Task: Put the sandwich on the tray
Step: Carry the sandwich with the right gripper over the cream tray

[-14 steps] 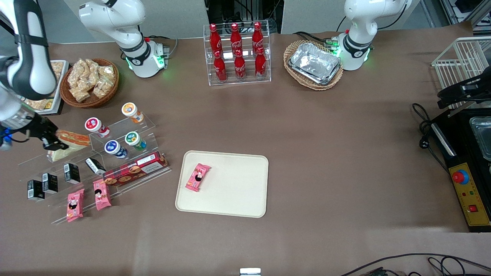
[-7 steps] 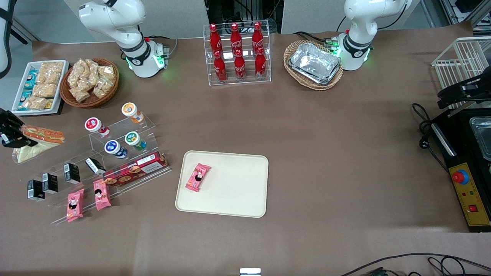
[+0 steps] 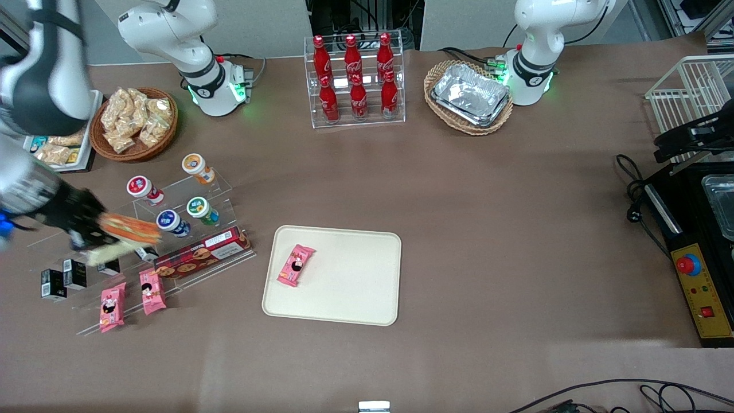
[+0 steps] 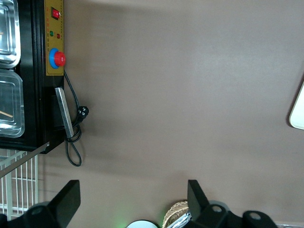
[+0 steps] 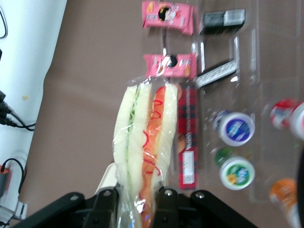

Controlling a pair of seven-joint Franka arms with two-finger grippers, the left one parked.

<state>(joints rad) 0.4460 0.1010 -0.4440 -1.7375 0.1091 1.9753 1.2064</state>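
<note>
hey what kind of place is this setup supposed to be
Probably a lab mock-up of a snack shop counter: cola bottles in a clear rack, small lidded bottles and snack packets on acrylic steps. The tool, above those steps, is shut on the sandwich, away from the tray.

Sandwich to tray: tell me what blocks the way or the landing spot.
The gripper holds the sandwich above the acrylic display stand. Nothing tall stands between it and the tray. One pink snack packet lies on the tray's near-stand part; the rest is bare.
</note>
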